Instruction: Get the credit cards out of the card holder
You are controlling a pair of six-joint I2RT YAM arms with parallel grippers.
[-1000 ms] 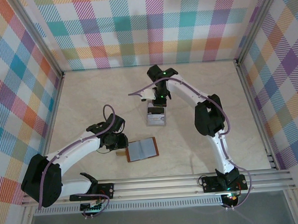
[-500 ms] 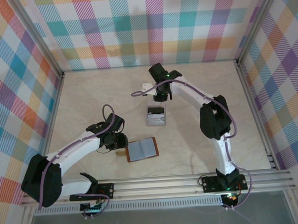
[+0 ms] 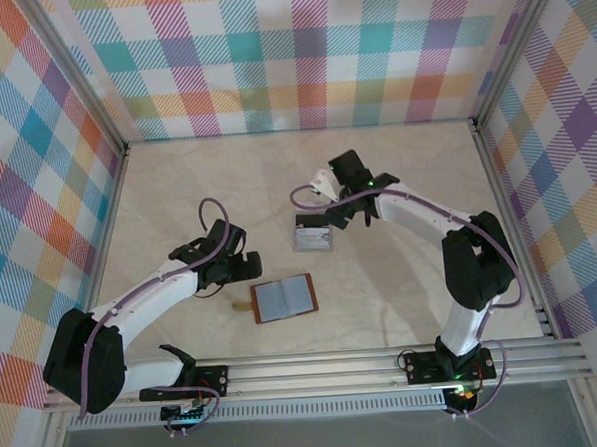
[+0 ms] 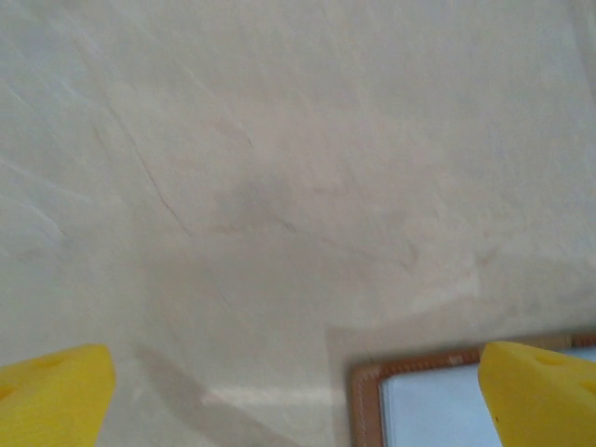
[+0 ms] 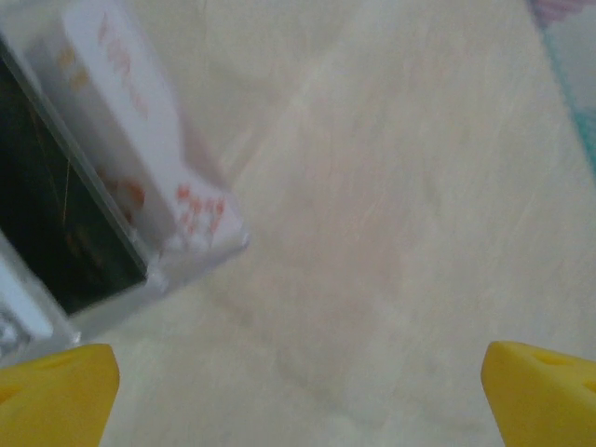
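The card holder lies opened flat on the table, grey-blue pockets facing up inside a reddish-brown leather border, its small snap tab sticking out on the left side. It sits toward the near middle of the table. The credit cards rest in a small clear plastic tray farther back and slightly to the right, apart from the holder. The right wrist view shows a pale card with orange print beside a dark band.

The left tool hovers just beside the holder's far left corner, not touching it. In its wrist view the yellow fingertips stand spread wide, with nothing between them but bare table and the holder's stitched corner showing at the lower right. The right tool hangs just right of the cards. Its yellow fingertips are likewise spread wide and grip nothing, with the cards off to the upper left.

The table is pale cream with faint marble-like veins. Walls of pastel plaid close it in on three sides, joined by metal posts, and a metal rail runs along the near edge.
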